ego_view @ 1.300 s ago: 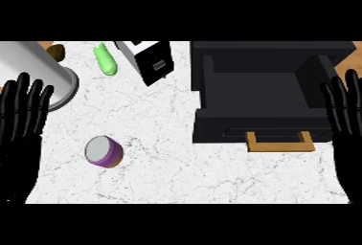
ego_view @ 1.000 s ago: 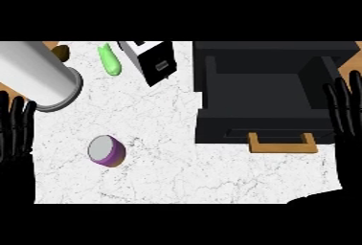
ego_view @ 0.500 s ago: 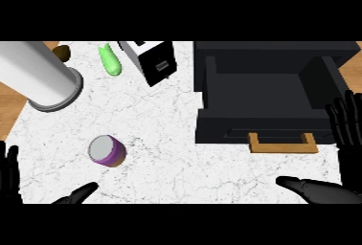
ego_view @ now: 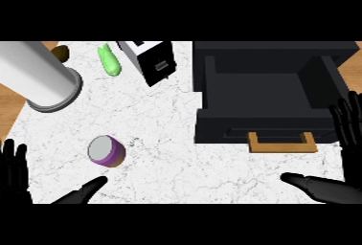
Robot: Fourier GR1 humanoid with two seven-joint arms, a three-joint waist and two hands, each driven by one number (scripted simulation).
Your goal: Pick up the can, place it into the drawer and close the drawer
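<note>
The can (ego_view: 106, 150) is short and purple with a grey top, and it stands on the white marble counter (ego_view: 184, 167) at the lower left. At the right, the black drawer (ego_view: 212, 100) is pulled open and its inside looks bare. Its tan handle (ego_view: 281, 143) faces me. My left hand (ego_view: 13, 171) is open at the lower left corner, with its thumb stretched out below the can and apart from it. My right hand (ego_view: 348, 123) is open at the right edge beside the drawer front, its thumb lying below the handle.
A large grey cylinder (ego_view: 44, 76) lies at the upper left. A green object (ego_view: 110, 62) and a black-and-white box (ego_view: 152, 60) sit at the back, left of the drawer. The wooden floor shows past the counter's left edge (ego_view: 10, 100).
Both hands have sunk lower in the view and spread, so their thumbs now show along the bottom. The can and the drawer have not moved.
</note>
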